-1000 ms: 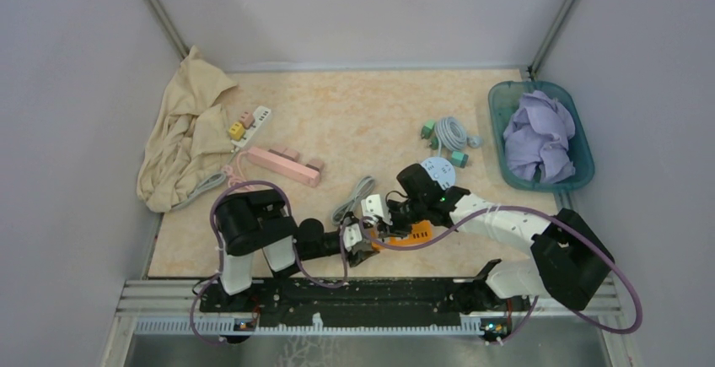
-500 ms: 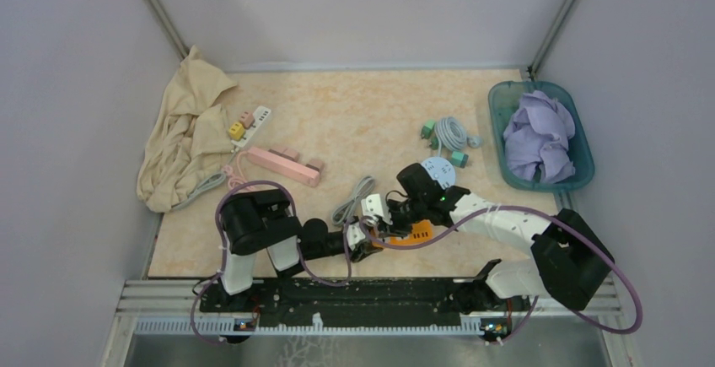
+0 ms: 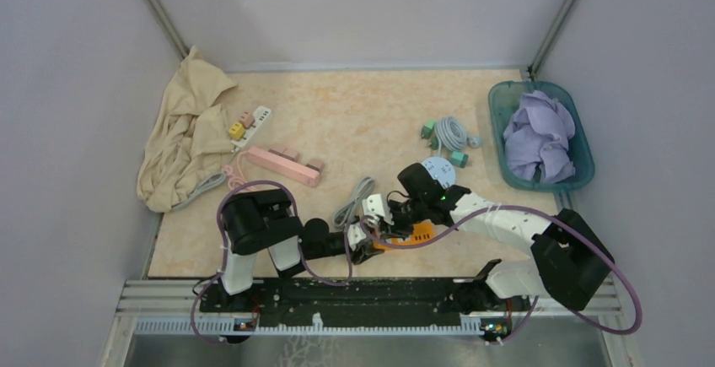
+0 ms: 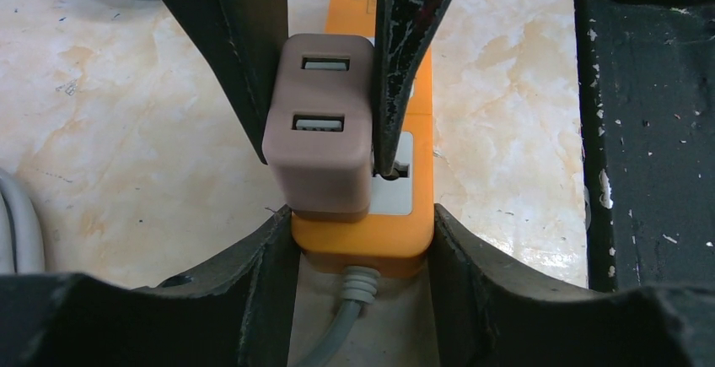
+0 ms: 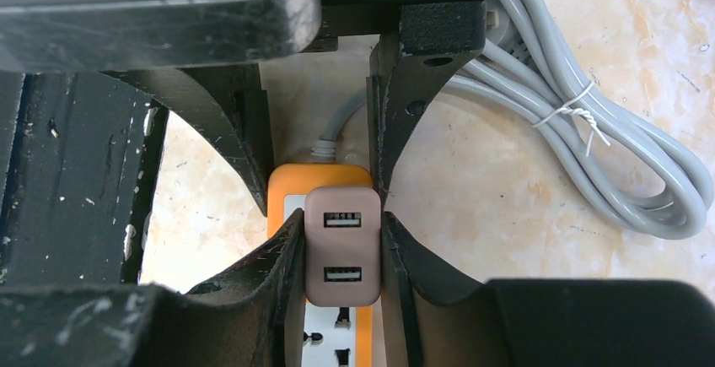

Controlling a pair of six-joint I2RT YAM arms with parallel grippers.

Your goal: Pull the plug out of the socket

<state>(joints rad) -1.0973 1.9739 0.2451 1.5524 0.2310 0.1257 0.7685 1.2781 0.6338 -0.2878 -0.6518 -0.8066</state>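
Brown 2-port USB plug [image 4: 322,122] stands on the orange power strip [image 4: 362,249], at the strip's cord end. Right gripper [image 5: 341,219]: jaws clamped on the plug's 2 sides. Left gripper [image 4: 361,213]: jaws pressed against the strip's 2 long edges at that same end. Coiled grey cable [image 5: 590,156] lies beside the strip.

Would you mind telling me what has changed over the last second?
The left gripper closed in on the orange power strip, pinching its cord end, and its arm shifted slightly right. The right gripper stayed clamped on the brown plug, which remains seated in the strip.
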